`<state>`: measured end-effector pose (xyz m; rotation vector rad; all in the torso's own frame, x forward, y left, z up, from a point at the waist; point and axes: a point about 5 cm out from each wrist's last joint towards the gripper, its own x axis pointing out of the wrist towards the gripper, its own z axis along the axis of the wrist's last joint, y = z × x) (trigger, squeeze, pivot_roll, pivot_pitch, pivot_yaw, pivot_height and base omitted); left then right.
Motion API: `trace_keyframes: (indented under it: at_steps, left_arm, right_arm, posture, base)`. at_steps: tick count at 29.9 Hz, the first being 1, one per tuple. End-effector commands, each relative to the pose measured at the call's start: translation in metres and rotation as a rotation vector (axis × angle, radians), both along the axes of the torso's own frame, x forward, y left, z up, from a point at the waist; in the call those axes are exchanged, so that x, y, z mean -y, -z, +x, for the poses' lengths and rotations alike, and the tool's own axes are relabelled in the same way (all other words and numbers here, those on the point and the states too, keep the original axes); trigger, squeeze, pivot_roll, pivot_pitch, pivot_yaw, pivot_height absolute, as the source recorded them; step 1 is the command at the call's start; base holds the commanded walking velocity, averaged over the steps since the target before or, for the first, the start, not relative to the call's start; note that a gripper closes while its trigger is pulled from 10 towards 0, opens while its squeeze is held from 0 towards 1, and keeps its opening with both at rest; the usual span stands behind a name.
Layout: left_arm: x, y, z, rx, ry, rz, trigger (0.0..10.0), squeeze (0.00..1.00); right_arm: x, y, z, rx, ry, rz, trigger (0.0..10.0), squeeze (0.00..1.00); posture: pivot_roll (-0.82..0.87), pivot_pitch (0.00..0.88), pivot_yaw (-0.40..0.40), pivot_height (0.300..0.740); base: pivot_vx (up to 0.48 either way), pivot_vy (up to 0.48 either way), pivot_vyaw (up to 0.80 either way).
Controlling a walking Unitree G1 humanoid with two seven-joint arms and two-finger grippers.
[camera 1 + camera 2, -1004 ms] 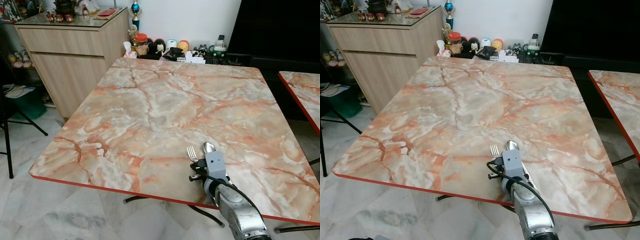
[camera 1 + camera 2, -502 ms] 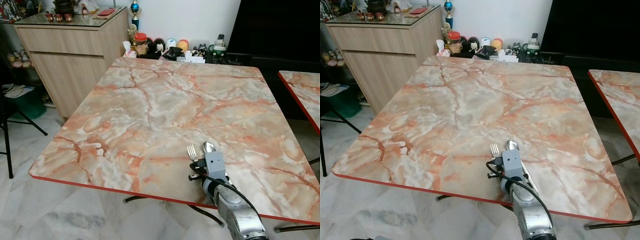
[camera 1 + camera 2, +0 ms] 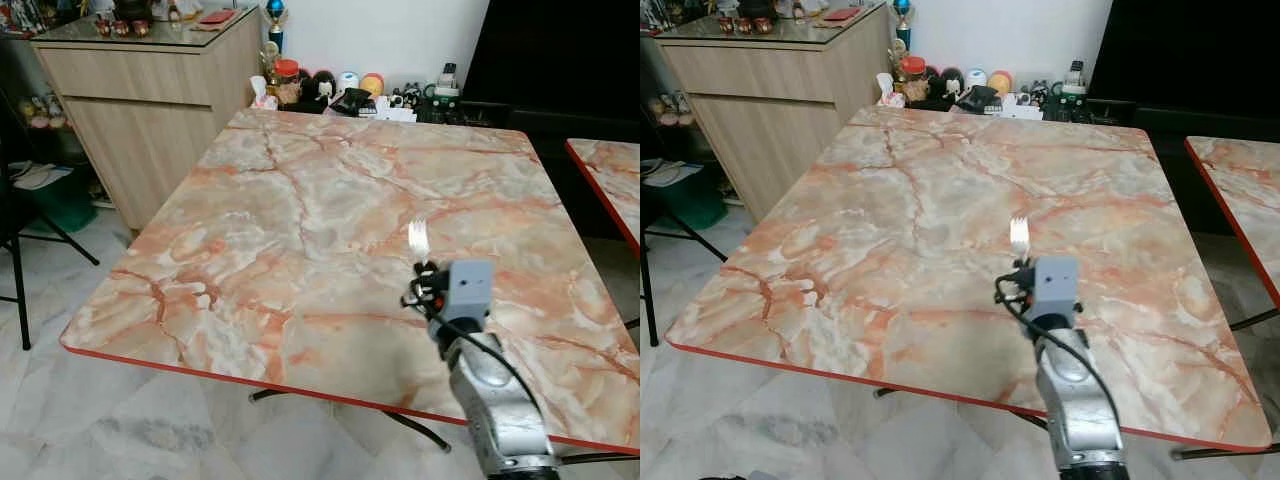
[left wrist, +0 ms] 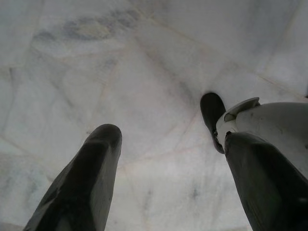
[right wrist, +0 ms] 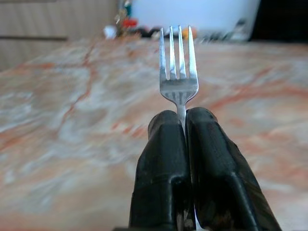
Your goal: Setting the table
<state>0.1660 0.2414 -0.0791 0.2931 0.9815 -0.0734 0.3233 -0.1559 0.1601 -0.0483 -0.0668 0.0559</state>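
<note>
My right gripper (image 5: 185,118) is shut on the neck of a silver fork (image 5: 178,67), whose tines point up and away from the wrist. In the eye views the fork (image 3: 418,240) is held in the air above the front right part of the orange marble-patterned table (image 3: 300,200), with the grey wrist box just below it. My left gripper (image 4: 171,137) hangs low over the pale tiled floor, its two black fingers apart and holding nothing.
A wooden cabinet (image 3: 140,90) stands at the back left, with small jars and trinkets (image 3: 350,95) along the wall behind the table. A second marble table (image 3: 610,180) is at the right. A black chair frame (image 3: 20,240) stands on the floor to the left.
The right gripper has risen from low over the table's front edge and now holds the fork higher and farther in. The spoon bowl seen beside the fork before is out of sight.
</note>
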Motion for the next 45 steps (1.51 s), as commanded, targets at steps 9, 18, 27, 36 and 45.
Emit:
trace_keyframes:
  at_steps: [9,18,27,36,45]
  left_arm:
    - [0.004,0.001,0.001,0.009,-0.016,-0.025,10.0,0.00]
    - [-0.003,-0.002,0.001,0.015,-0.016,-0.007,10.0,0.00]
    - [-0.007,-0.004,0.003,0.032,-0.019,0.006,10.0,0.00]
    - [-0.001,-0.004,0.008,0.034,0.021,0.013,10.0,0.00]
    - [0.000,-0.002,0.004,0.028,0.004,0.006,10.0,0.00]
  right_arm:
    - [0.027,-0.017,-0.020,0.104,0.136,0.006,10.0,0.00]
    - [0.029,-0.020,-0.026,0.121,0.113,-0.029,10.0,0.00]
    - [0.030,-0.026,-0.020,0.140,0.145,-0.023,10.0,0.00]
    - [0.037,-0.032,-0.021,0.170,0.195,0.001,10.0,0.00]
    - [0.035,-0.035,-0.019,0.189,0.204,0.012,10.0,0.00]
  posture:
    - [-0.03,0.041,0.010,0.740]
    - [-0.04,0.012,0.008,0.740]
    - [-0.04,0.000,0.010,0.740]
    - [-0.05,0.000,0.008,0.740]
    - [-0.04,0.032,0.001,0.740]
  base:
    - [0.000,0.000,0.00]
    - [0.000,0.000,0.00]
    - [0.000,0.000,0.00]
    - [0.000,-0.181,-0.14]
    - [0.000,-0.458,-0.44]
